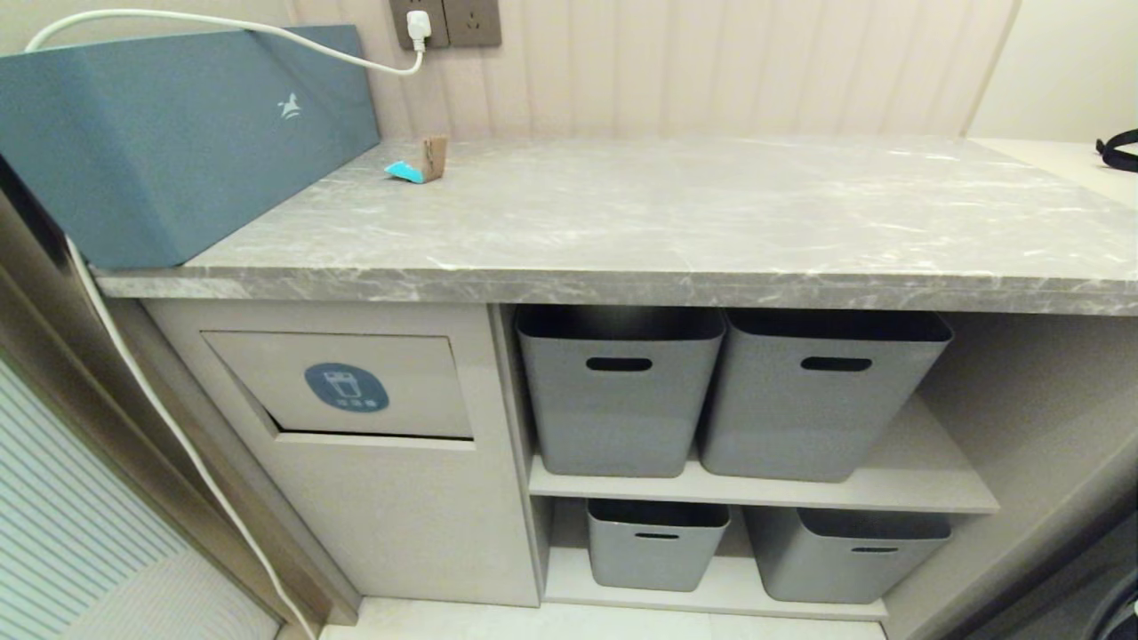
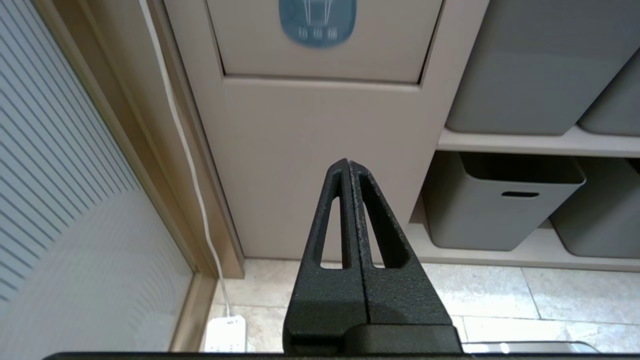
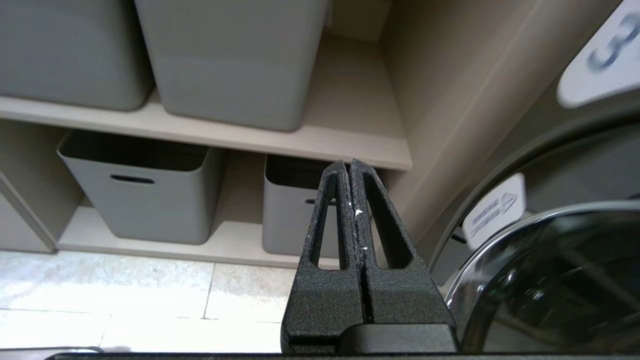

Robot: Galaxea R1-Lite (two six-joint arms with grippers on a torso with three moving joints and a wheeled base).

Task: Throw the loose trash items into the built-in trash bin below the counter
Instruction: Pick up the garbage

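A: While both arms hang low before the cabinet, where does the trash lie relative to them?

B: Up and to the left. The brown scrap (image 1: 434, 158) and the turquoise bit (image 1: 404, 172) sit touching each other at the back of the counter (image 1: 676, 222), just beside the corner of the teal box (image 1: 169, 133). Neither arm enters the head view. The left gripper (image 2: 348, 162) points at the cabinet front below the bin flap (image 2: 320, 45); the right gripper (image 3: 349, 162) points at the lower grey baskets (image 3: 145, 200) near a glass door (image 3: 550, 280).

A: And the state of the fingers?

B: Both pairs are pressed together, tip to tip, with nothing between them.

A: Which arm is nearer?

B: By judgement, the left. The scraps and the bin (image 1: 342, 387) both lie on the left half of the scene, the bin almost directly below the scraps, under the counter's thick edge. The right arm faces the far side, by the baskets.

A: What does the coming move turn on, then?

B: Height, chiefly. The trash lies above the counter's edge and well back from it, while the left gripper looks at the cabinet beneath. The arm would likely need to rise over the edge and reach back toward the wall.

A: Does the scrap offer an axis to grip?

B: The brown piece stands upright; the turquoise bit lies flat, stretching away from it toward the box. Finer shape cannot be told.
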